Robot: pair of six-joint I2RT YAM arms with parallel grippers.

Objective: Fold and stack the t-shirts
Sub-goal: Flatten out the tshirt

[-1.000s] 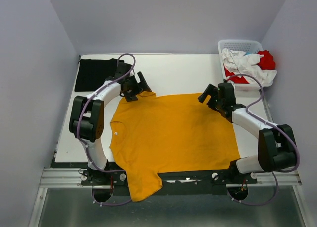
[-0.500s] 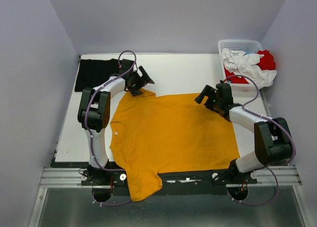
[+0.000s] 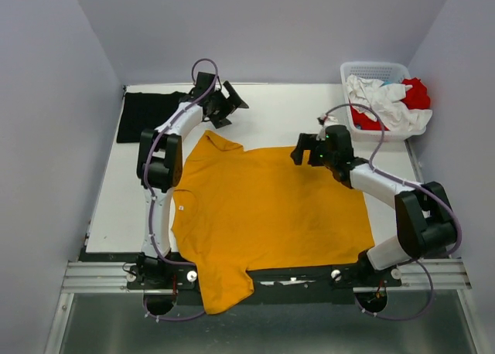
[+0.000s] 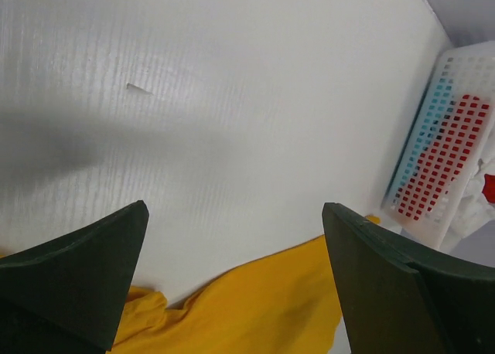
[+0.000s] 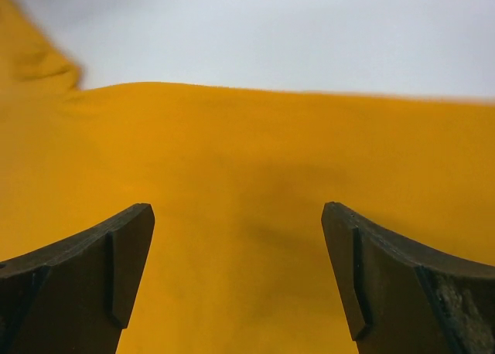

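Two pincers stand with jaws wide apart, and neither holds anything. The left gripper (image 3: 234,107) hovers above the bare white table (image 3: 286,110) at the far side, just beyond the far sleeve of the mustard t-shirt (image 3: 271,215). The right gripper (image 3: 300,148) hangs over that shirt's far edge, right of the middle. Its wrist view shows yellow cloth between its spread fingers (image 5: 85,269), though I cannot tell whether they touch it. The mustard t-shirt lies spread flat in the middle of the table, collar to the left, with one sleeve hanging over the near edge. The black t-shirt (image 3: 147,116) lies folded at the far left corner. A white t-shirt (image 3: 380,99) and a red t-shirt (image 3: 418,93) are heaped in the white lattice basket (image 3: 374,66) at the far right corner.
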